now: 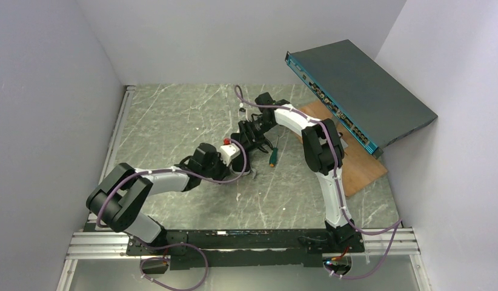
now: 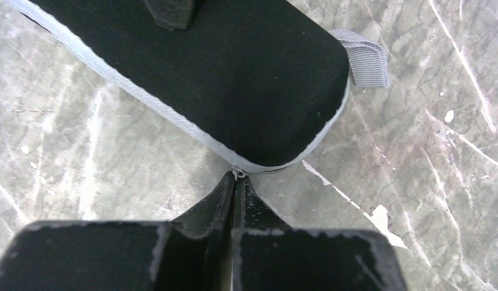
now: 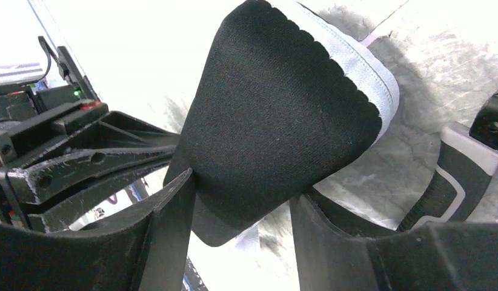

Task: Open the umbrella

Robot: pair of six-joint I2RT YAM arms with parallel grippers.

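Two robot arms meet at the middle of a grey marble-patterned desk [image 1: 174,115]. Between them is a soft black case [image 2: 222,79] edged with a pale grey zip band, with a grey webbing loop [image 2: 368,57] at one rounded end. It lies on the desk just right of the left gripper. The left gripper [image 2: 236,182] is clenched, its two tips pressed together at the case's near edge on what looks like a small metal zip pull [image 2: 237,173], though it is too small to be sure. The right gripper [image 3: 240,206] grasps the other end of the case, one finger on each side of the black fabric, which is lifted and tilted there. Just right of the grippers a screwdriver [image 1: 272,159] with a green and orange handle lies on the desk. Further right is a wooden board [image 1: 355,173], with a flat dark network switch [image 1: 361,91] leaning above it against the wall.
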